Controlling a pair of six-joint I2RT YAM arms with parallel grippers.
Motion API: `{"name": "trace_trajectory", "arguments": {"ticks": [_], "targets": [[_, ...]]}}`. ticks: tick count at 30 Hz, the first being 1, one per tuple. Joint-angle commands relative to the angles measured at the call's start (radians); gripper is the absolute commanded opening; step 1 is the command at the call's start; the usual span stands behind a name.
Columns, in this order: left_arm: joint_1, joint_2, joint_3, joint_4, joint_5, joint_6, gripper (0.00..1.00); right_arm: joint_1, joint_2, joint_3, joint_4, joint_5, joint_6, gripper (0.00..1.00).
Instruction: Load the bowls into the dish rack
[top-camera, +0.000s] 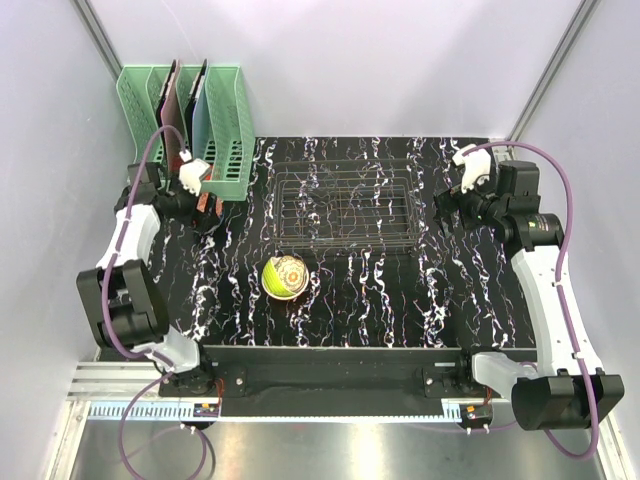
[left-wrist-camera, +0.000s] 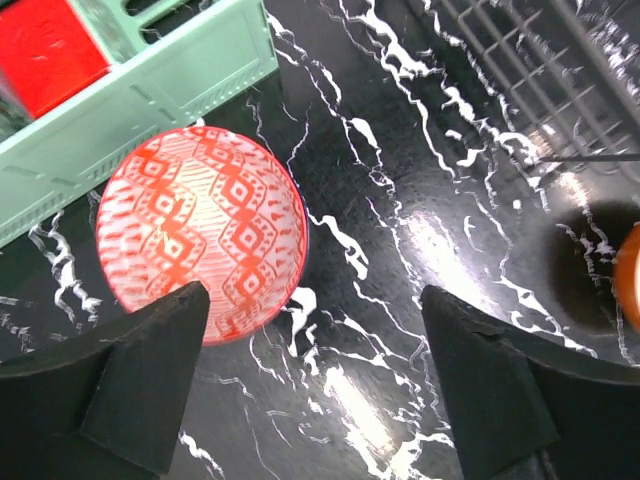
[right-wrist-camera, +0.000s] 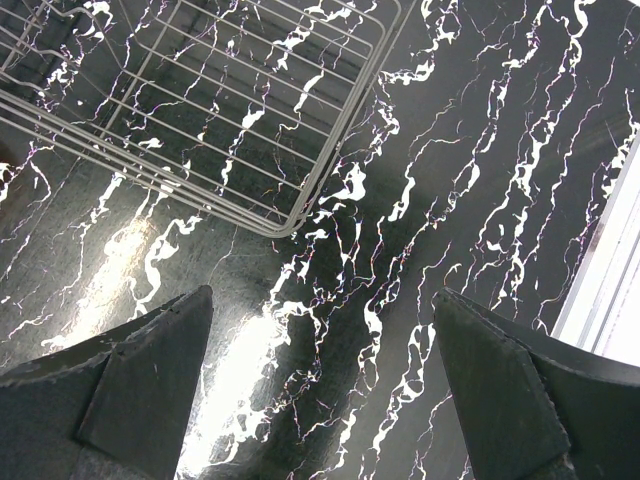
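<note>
- The table has a black top veined with white. Both arms reach away from their bases over it.
- A small cluster of bowls sits on the table just in front of the dish rack. A lime green one shows against a pale patterned one. How many are nested there I cannot tell.
- The dish rack lies flat at mid-table with no bowl in it.
- The left gripper hangs at the rack's left with its fingers spread wide, holding nothing.
- A white bowl with red diamond pattern lies on the table beside that gripper's left finger. The finger overlaps its lower edge in the wrist view, and whether they touch is unclear.
- An orange rim shows at that view's right border.
- The right gripper hovers off the rack's right corner, jaws apart and empty.
- The mint-green holder stands at the far left, just behind the red-patterned bowl.
</note>
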Motion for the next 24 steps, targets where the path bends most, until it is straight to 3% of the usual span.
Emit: {"name": "trace_trajectory", "arguments": {"ticks": [1,15,24], "targets": [[-0.049,0.074,0.086,-0.016,-0.031,0.090,0.86,-0.004,-0.001,0.004,0.020,-0.006,0.007,1.00],[-0.064,0.241,0.162,-0.018,-0.159,0.123,0.58,-0.004,0.019,0.004,0.031,-0.031,0.025,1.00],[-0.064,0.244,0.139,-0.018,-0.186,0.155,0.50,-0.002,0.010,-0.001,0.034,-0.040,0.031,1.00]]}}
